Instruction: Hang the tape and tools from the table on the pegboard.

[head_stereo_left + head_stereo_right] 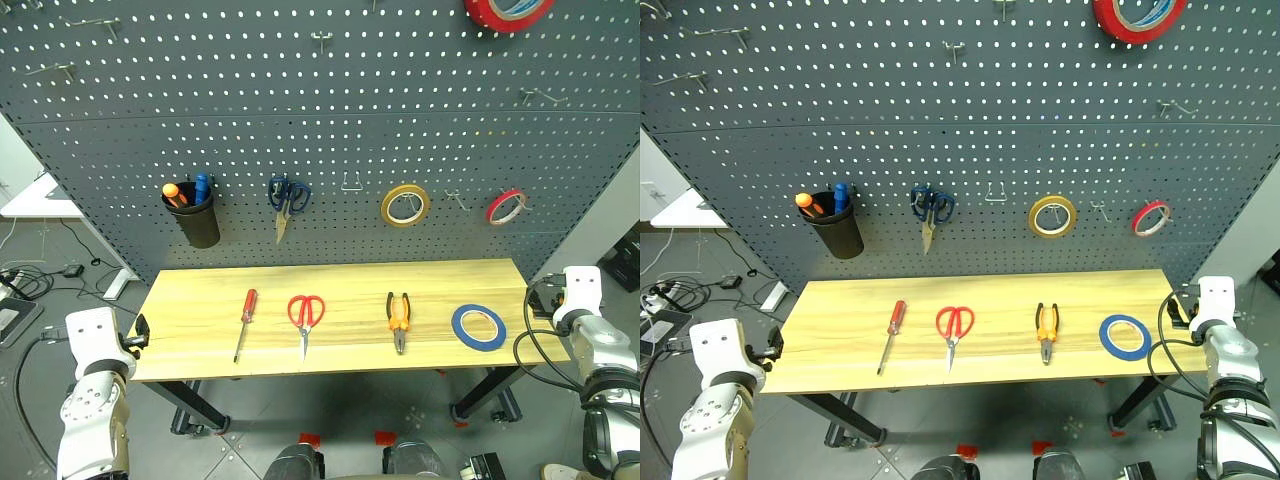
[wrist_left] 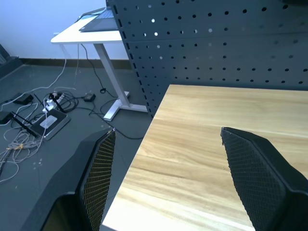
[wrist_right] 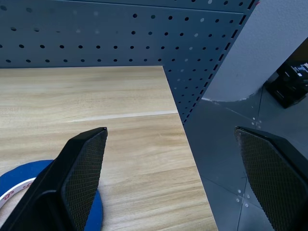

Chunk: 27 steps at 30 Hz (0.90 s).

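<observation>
On the light wood table [image 1: 200,300] lie, left to right, a red-handled screwdriver [image 1: 244,322], red-handled scissors [image 1: 305,318], orange-and-black pliers [image 1: 399,318] and a blue tape ring [image 1: 478,327]. The dark grey pegboard [image 1: 330,120] rises behind them. My left gripper [image 2: 168,132] hovers open over the table's left end, well left of the screwdriver, holding nothing. At the table's right end my right gripper [image 3: 171,130] stands open and empty, straddling the table's edge. The blue tape [image 3: 24,171] lies just inside its inner finger.
On the pegboard hang a black cup [image 1: 197,220] with screwdrivers, blue-handled scissors [image 1: 288,195], a yellow tape ring [image 1: 404,205], a thin red tape ring [image 1: 506,206] and a large red roll [image 1: 508,10]. An empty hook [image 1: 351,182] sits between scissors and yellow tape. Cables [image 2: 38,120] lie on the floor at left.
</observation>
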Available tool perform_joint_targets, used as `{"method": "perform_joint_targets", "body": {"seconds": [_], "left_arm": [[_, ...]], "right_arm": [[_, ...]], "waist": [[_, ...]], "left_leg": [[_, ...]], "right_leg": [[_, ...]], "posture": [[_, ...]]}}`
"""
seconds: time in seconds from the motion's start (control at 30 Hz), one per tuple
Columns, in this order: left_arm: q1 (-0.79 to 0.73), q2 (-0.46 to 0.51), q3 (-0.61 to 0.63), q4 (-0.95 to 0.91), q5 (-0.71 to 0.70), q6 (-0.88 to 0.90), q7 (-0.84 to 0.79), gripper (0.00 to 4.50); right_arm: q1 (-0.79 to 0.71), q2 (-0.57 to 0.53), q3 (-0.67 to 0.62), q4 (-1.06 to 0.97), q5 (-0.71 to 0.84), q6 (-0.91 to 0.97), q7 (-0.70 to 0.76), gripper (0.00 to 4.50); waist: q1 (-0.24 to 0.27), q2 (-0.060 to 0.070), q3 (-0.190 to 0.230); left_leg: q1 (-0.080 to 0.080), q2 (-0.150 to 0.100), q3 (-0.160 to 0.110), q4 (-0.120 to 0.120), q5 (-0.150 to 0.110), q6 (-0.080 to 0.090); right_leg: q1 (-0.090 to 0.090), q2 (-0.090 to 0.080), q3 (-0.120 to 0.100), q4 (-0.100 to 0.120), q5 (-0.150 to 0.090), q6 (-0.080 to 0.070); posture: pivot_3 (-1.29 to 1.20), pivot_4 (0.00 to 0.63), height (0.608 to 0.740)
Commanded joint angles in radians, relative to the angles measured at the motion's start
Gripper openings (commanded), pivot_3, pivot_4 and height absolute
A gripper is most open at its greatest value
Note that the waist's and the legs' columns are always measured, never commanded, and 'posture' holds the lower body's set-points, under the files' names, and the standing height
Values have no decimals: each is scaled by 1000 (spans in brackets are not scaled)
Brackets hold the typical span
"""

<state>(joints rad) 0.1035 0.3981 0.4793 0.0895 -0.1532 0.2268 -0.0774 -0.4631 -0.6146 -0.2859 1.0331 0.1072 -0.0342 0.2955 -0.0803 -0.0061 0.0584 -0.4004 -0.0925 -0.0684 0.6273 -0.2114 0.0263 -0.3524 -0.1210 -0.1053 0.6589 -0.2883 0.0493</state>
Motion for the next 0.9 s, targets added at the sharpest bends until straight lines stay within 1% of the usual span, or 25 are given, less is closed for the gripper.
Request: {"method": "perform_joint_targets", "body": {"seconds": [0.03,0.3,0.43,0.57,0.63,0.7,0.8,0.9], "left_arm": [[-3,14,14,-22,12,-32,11,3689],[32,10,8,-25,32,-3,17,3689],[59,-7,10,-68,19,-19,9,3689],[54,-14,18,-128,-6,-16,6,3689],[49,5,-17,-173,7,-7,-24,3689],[31,18,-63,-236,-4,14,-73,3689],[-2,45,-123,-293,3,52,-121,3689],[-89,90,-258,-314,16,82,-233,3689]], "right_arm": [[-35,-10,-5,-7,4,-24,-2,4500],[-19,-5,33,-31,-20,-37,35,4500],[9,3,56,-70,-24,-40,62,4500],[45,8,79,-133,-21,-24,92,4500],[76,7,95,-183,-20,-16,125,4500],[123,5,107,-264,-17,5,154,4500],[191,4,126,-402,-6,75,194,4500],[264,4,146,-591,-3,217,203,4500]], "waist": [[0,0,0],[0,0,0],[1,0,0],[6,0,0],[10,0,0],[18,0,2],[25,3,7],[31,5,26]], "left_leg": [[0,0,0,0,0,0],[0,0,0,0,0,0],[0,0,0,0,0,0],[0,0,0,0,-1,1],[0,0,0,0,-1,1],[0,0,0,0,-1,1],[0,0,0,0,-1,1],[0,0,0,0,-1,1]], "right_leg": [[0,0,0,0,0,0],[0,0,0,0,0,0],[-1,0,0,0,0,0],[-1,0,0,0,0,0],[-1,0,0,0,0,0],[-1,0,0,0,0,0],[-2,0,1,-1,0,1],[-2,0,1,-1,-1,1]], "posture": [[-104,0,740],[-101,0,740],[-98,0,740],[-96,0,740],[-99,0,740],[-112,22,740],[-140,59,740],[-168,92,740]]}}
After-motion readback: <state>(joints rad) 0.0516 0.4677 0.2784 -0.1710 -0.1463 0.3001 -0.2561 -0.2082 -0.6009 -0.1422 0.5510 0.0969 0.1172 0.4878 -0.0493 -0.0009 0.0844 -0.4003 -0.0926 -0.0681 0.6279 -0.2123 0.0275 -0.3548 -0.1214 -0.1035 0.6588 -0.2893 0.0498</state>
